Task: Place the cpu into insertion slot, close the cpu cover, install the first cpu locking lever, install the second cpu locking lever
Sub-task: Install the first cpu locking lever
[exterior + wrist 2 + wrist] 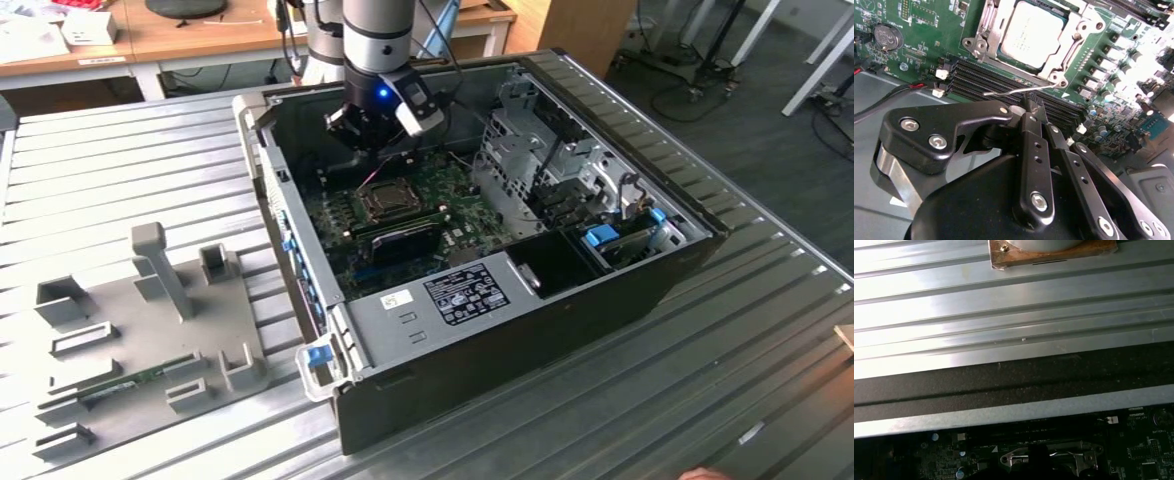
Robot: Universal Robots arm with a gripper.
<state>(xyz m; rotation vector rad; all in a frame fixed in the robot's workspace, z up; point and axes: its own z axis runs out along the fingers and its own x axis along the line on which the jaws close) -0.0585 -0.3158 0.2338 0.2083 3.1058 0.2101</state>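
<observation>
The cpu [1029, 32] lies flat in the insertion slot [390, 200] on the green board inside the open case. Over its edges the silver cpu cover [1076, 37] lies down, with the chip's top showing through the window. A thin wire locking lever [1006, 92] runs along the socket's near side, its free end sticking out over the black memory slots. My gripper [1032, 106] is shut with nothing seen between its black fingers [1035, 150], and its tips are right at this lever. In the exterior view the gripper [363, 160] hangs just behind the socket. The cover's edge [1049, 455] also appears in the first wrist view.
Long black memory slots [979, 80] lie beside the socket, with a coin battery [886, 36] and a red-black cable [904, 90] nearby. The case wall [1004, 375], drive cage [561, 160] and power supply [447, 295] hem in the board. A grey fixture plate [147, 320] lies on the ribbed table.
</observation>
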